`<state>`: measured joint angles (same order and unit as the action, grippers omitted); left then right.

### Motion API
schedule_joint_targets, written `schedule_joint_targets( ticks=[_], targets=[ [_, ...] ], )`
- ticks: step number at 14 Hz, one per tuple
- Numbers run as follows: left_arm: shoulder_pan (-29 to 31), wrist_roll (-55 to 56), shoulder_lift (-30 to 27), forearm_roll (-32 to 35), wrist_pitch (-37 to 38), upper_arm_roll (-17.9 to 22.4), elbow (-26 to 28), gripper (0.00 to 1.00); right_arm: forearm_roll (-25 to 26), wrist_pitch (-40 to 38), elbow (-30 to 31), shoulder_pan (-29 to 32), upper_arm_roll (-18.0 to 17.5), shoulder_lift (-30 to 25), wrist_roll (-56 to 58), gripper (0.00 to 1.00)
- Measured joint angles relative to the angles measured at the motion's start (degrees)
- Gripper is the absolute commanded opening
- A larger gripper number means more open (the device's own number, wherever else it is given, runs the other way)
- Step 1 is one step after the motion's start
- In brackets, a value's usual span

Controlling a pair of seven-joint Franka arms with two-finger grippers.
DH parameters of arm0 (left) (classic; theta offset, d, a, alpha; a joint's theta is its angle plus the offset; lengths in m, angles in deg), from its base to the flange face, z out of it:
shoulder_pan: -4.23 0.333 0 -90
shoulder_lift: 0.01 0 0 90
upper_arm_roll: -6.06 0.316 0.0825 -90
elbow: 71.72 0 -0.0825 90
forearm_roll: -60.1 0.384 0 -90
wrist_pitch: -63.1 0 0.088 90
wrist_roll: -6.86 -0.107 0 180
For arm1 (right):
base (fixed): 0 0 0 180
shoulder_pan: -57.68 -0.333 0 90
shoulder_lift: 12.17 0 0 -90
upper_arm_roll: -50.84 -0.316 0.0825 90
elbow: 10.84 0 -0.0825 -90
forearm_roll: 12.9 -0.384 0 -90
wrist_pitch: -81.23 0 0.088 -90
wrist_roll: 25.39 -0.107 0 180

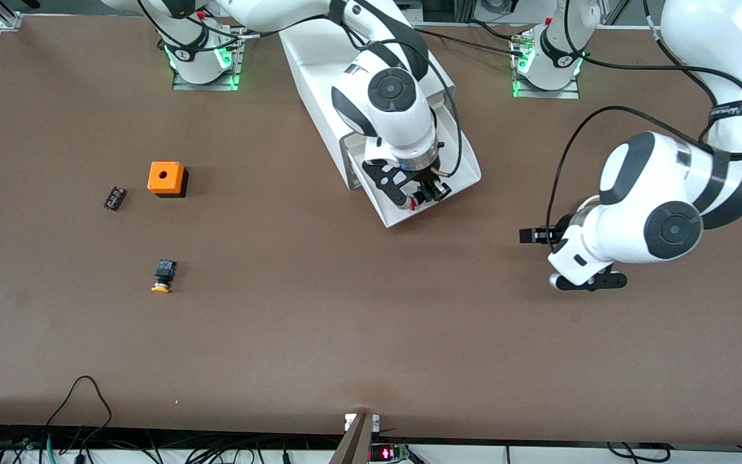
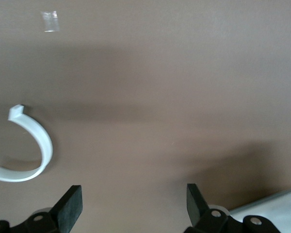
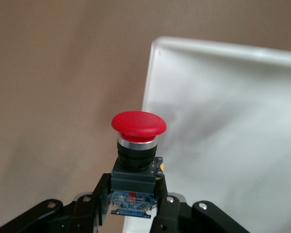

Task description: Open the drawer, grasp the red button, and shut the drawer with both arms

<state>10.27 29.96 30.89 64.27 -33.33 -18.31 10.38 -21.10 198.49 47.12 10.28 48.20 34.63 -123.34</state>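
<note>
button (image 3: 138, 145): red cap up, black blocky body pinched low down between the fingers of the right gripper (image 3: 134, 199), held over the pulled-out drawer (image 1: 435, 180)

right gripper: clamped tight on the button's body, nothing else touched as far as can be seen

left gripper (image 2: 133, 208): fingers spread wide, nothing held, moving well above the table (image 1: 345, 309) at the left arm's end

drawer: out of the white cabinet (image 1: 319, 58), open end facing the front camera, still to be pushed shut

how the button handles: probably light and rigid, hard plastic. The domed cap looks smooth and would likely slip, so the squared body is the better place to be gripped, which is where it's taken now

risk: a top-heavy little thing held low could tip if swung fast

other bits: yellow-capped button (image 1: 163, 276), orange cube (image 1: 166, 178), small black part (image 1: 114, 198), all well apart toward the right arm's end
</note>
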Motion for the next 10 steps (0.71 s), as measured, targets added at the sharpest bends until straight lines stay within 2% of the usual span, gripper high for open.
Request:
schedule_joint_targets(
  ticks=[3, 7, 10],
  targets=[
    [-0.23, 9.13, -0.94, -0.02, -10.50, -2.95, 7.35, 0.95, -0.24, -6.08, -1.58, 4.34, 0.13, -1.55, 8.46, 0.00],
    [-0.58, 21.14, -3.42, 0.01, -27.01, -7.11, 21.85, 0.96, -1.66, -14.94, -1.77, 12.35, 0.48, -4.02, 28.04, 0.00],
    [-0.57, 27.66, -4.41, 0.01, -32.92, -9.58, 27.71, 0.98, -2.97, -22.46, -1.78, 19.35, 0.73, -5.66, 43.41, 0.00]
  ],
)
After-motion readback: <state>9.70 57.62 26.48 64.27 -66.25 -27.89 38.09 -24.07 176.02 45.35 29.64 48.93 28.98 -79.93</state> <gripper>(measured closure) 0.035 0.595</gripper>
